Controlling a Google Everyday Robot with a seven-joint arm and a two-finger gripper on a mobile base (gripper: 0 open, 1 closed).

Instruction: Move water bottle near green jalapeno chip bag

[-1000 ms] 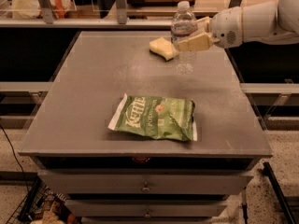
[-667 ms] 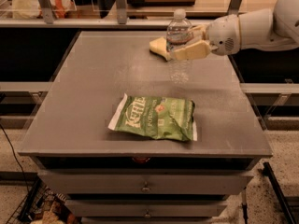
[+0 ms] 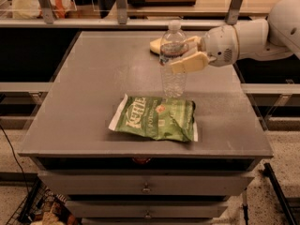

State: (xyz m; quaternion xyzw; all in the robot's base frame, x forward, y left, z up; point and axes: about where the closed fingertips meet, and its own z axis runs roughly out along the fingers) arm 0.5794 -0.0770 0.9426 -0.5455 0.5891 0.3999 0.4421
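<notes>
The water bottle (image 3: pixel 173 60) is clear and ribbed with a white cap and a pale label band. It is upright, just behind the green jalapeno chip bag (image 3: pixel 157 117), with its base close to the bag's far edge. The bag lies flat at the table's front middle, with white "Kettle" lettering. My gripper (image 3: pixel 180 53) reaches in from the right on a white arm and is shut on the bottle at label height, one cream finger in front, one behind.
A yellow sponge (image 3: pixel 157 44) lies on the grey table (image 3: pixel 79 102) behind the bottle, partly hidden by it. A rail with metal posts runs along the back edge. Drawers sit below the front edge.
My gripper has carried the bottle from the back right of the table, by the sponge, forward and left to just behind the chip bag.
</notes>
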